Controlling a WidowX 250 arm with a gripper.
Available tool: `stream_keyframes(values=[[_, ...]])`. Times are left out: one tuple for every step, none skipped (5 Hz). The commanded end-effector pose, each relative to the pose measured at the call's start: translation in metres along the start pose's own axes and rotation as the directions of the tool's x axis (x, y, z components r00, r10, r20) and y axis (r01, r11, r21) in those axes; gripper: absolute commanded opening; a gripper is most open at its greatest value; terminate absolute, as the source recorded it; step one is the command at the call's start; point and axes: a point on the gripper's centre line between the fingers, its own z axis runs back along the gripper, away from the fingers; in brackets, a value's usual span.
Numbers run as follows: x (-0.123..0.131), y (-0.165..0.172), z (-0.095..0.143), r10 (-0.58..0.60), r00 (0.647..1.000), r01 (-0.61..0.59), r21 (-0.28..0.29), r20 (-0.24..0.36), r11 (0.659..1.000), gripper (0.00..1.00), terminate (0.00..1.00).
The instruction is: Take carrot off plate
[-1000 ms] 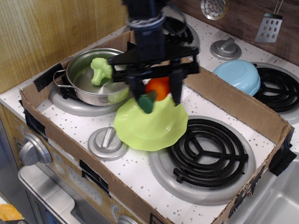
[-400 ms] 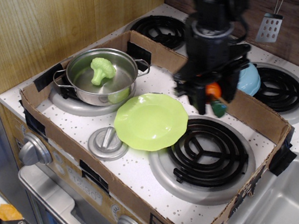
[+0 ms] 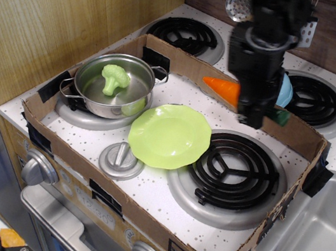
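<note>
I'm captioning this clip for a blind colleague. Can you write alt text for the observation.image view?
A black robot gripper holds an orange carrot in the air near the back wall of a cardboard tray on a toy stove. The green plate lies bare below, beside a steel pot holding broccoli.
</note>
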Motion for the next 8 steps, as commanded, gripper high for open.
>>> stream_keyframes(values=[[0.009, -0.020, 0.007, 0.086, 0.996, -0.090, -0.141, -0.036, 0.986, 0.00, 0.00], [0.005, -0.016, 0.007, 0.006, 0.993, 0.016, -0.180, 0.118, 0.983, 1.00, 0.00], [0.007, -0.016, 0.010, -0.030, 0.989, 0.060, -0.210, 0.146, 0.976, 1.00, 0.00], [0.006, -0.017, 0.015, -0.041, 0.986, 0.079, -0.231, 0.163, 0.970, 1.00, 0.00], [0.005, -0.011, 0.023, -0.115, 0.975, 0.154, -0.208, 0.189, 0.966, 1.00, 0.00], [0.010, -0.014, 0.037, -0.229, 0.954, 0.258, -0.143, 0.193, 0.956, 1.00, 0.00], [0.011, -0.014, 0.041, -0.305, 0.919, 0.354, -0.180, 0.251, 0.918, 1.00, 0.00], [0.011, -0.014, 0.041, -0.305, 0.919, 0.354, -0.180, 0.251, 0.918, 1.00, 0.00]])
